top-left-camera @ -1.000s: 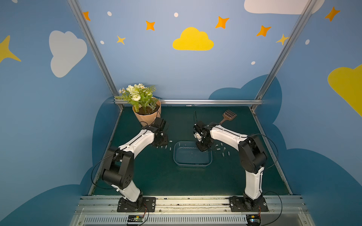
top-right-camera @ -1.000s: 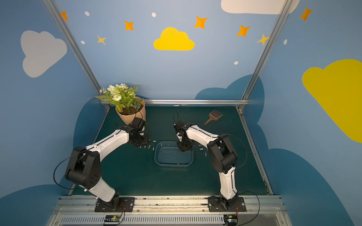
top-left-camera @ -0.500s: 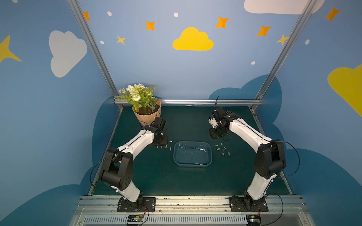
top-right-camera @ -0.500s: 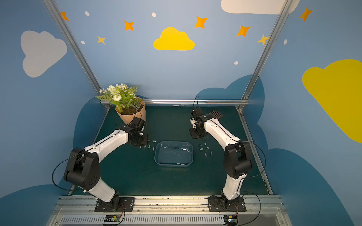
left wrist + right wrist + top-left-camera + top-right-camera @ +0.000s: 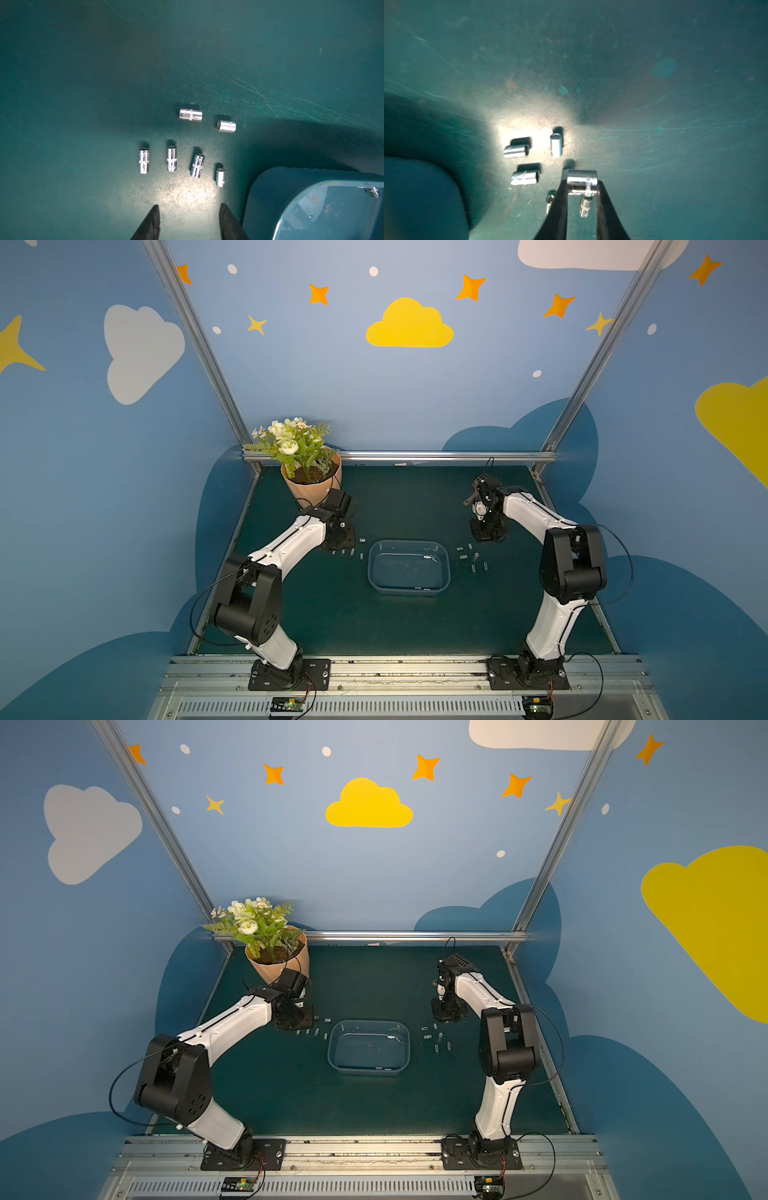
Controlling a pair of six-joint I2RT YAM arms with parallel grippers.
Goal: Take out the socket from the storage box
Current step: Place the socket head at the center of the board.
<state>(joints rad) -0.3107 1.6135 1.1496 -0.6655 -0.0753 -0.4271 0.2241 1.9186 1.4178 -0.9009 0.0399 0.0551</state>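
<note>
The storage box, a shallow translucent blue-grey tub, sits mid-mat in both top views. One chrome socket lies inside it by the far right corner. My right gripper is shut on another chrome socket, held crosswise between the fingertips. It hangs low over the mat right of the box. My left gripper is open and empty. It stands over the mat left of the box, whose corner shows in the left wrist view.
Several loose sockets lie in rows left of the box, and several more lie right of it under the right gripper. A peach flowerpot stands at the back left. A brown tool lies partly hidden behind the right arm.
The right arm has swung from the box's far right corner out to the right, then come down over the loose sockets there, with a socket in its fingers. The left arm has not moved.
</note>
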